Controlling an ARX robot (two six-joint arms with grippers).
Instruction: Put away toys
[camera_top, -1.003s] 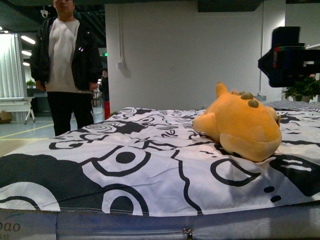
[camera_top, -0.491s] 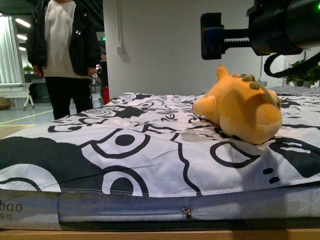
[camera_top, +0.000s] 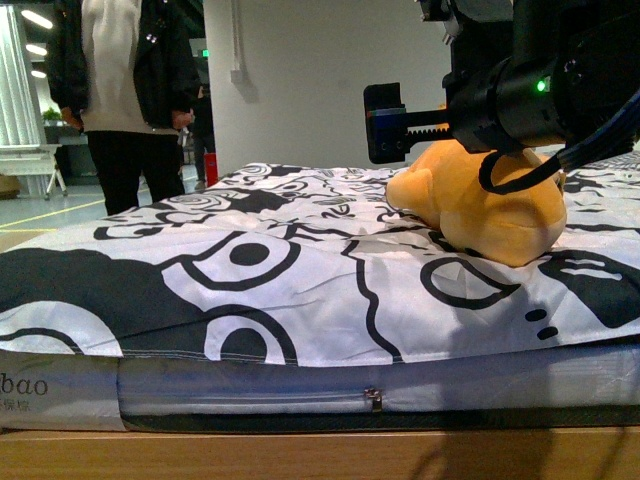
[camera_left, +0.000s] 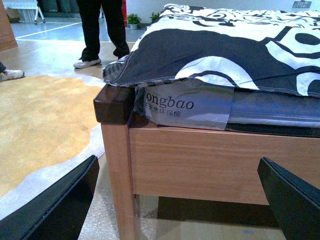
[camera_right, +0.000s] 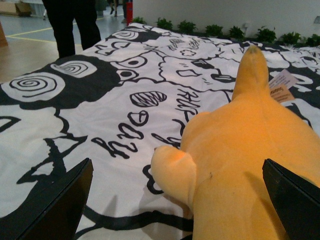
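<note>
Now: orange plush toy (camera_top: 470, 205) lies on black-and-white sheet (camera_top: 250, 270), toward right side in front view, paper tag (camera_right: 282, 85) near its far end. Right gripper (camera_right: 172, 207) just above toy, jaws spread wide, one on each side of toy's body; contact cannot be told. Left gripper (camera_left: 175, 200) low, facing wooden bed frame (camera_left: 200, 160), jaws wide apart, holding nothing. Person (camera_top: 120, 80) stands beyond sheet, far left.

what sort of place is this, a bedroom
Probably a mock bedroom in a big hall or lab, not a home: a sheeted mattress on a wooden frame stands on open floor with painted lines, and a person stands nearby.
</note>
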